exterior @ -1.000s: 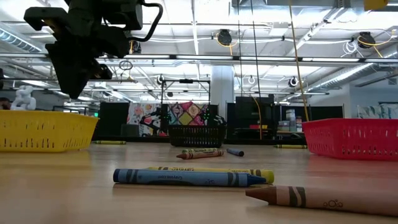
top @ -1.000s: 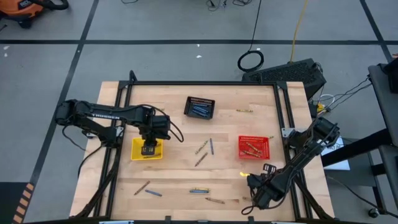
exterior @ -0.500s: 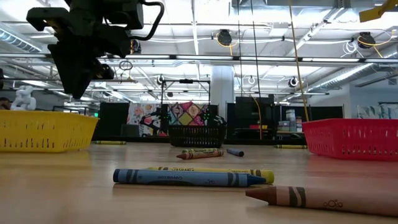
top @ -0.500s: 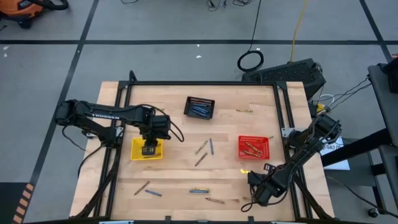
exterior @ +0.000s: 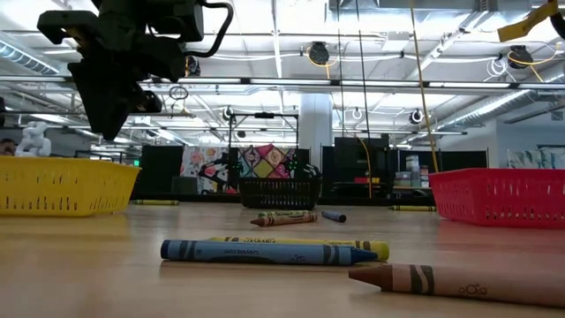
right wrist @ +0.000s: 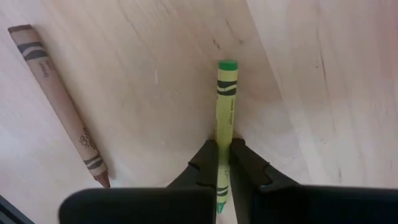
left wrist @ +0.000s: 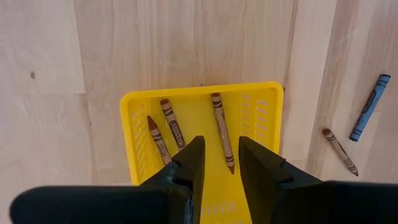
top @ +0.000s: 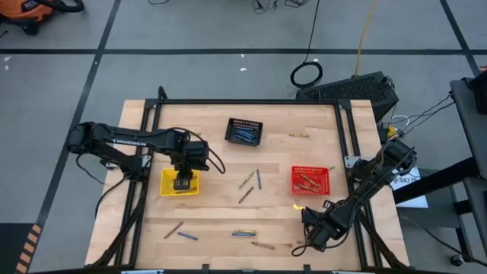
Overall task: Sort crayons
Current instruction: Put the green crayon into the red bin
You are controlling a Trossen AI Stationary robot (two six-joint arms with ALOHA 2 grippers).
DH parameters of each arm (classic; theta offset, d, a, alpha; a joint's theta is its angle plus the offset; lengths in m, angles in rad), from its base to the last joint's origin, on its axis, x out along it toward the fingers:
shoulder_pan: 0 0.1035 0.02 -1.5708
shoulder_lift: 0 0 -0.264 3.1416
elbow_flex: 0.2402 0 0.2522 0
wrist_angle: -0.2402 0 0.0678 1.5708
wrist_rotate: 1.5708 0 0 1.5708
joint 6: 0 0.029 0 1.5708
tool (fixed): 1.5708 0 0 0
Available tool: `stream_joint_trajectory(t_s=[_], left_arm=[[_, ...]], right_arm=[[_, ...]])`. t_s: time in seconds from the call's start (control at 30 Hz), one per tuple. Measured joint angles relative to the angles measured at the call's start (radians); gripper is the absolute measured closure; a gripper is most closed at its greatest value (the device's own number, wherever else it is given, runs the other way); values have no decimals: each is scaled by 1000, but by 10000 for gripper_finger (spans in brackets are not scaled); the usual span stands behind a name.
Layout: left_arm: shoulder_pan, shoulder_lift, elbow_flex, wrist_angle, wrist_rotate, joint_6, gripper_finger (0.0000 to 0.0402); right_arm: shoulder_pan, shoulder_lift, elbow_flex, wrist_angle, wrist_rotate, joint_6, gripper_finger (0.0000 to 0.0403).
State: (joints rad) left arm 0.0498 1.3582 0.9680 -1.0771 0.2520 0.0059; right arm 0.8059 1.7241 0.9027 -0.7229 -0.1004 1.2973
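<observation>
My right gripper (right wrist: 219, 167) is shut on a yellow-green crayon (right wrist: 225, 106) near the table's near right part (top: 302, 216). In the low view the crayon (exterior: 527, 26) is out of sight. My left gripper (left wrist: 221, 163) stands open over the yellow basket (top: 179, 183), with nothing between its fingers. Three brown crayons (left wrist: 222, 130) lie on that basket's floor. Loose crayons lie flat on the table: three at the middle (top: 250, 181) and several near the front edge (top: 243, 234). My right gripper pinches the yellow-green crayon between its two fingers near its middle. The crayon runs along the fingers, and its flat end (right wrist: 227, 65) sticks out ahead of them. It still lies on the table.
A black basket (top: 244, 131) with blue crayons stands at the far middle. A red basket (top: 310, 180) with yellowish crayons is at the right. A brown crayon (right wrist: 59, 106) lies close to my right gripper. Another crayon (top: 298, 136) lies at the far right.
My right gripper has shut on the yellow-green crayon. The gripper has also come a little lower.
</observation>
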Motion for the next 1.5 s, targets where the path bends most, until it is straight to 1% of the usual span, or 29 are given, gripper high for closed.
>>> stream_joint_trajectory(t_s=[0.13, 0.23, 0.33, 0.53, 0.67, 0.73, 0.93, 1.03, 1.23, 1.4, 1.5], left_arm=[[0, 0, 0, -1, 0, 0, 313], [0, 0, 0, 0, 0, -1, 313], [0, 0, 0, 12, 0, -5, 313], [0, 0, 0, 111, 0, -45, 314], [0, 0, 0, 200, 0, -50, 314], [0, 0, 0, 254, 0, -50, 314], [0, 0, 0, 492, 1, -44, 314], [0, 0, 0, 631, 1, -44, 314], [0, 2, 0, 827, 6, -26, 314], [-2, 3, -1, 887, 68, -17, 314], [-12, 4, -1, 924, 76, 2, 314]], right_arm=[[-2, -16, 39, -7, -19, -31, 402], [-1, -49, 57, -23, 13, -30, 402], [-8, -97, 71, -15, 109, -26, 402], [-29, -187, 72, -24, 265, -31, 402], [-56, -219, 72, 3, 398, -86, 403], [-71, -230, 73, 43, 456, -124, 403], [-133, -238, 73, 202, 662, -307, 403], [-168, -239, 73, 309, 731, -439, 403], [-251, -239, 74, 531, 792, -705, 403], [-314, -239, 74, 668, 793, -861, 403], [-347, -239, 74, 773, 781, -947, 403]])
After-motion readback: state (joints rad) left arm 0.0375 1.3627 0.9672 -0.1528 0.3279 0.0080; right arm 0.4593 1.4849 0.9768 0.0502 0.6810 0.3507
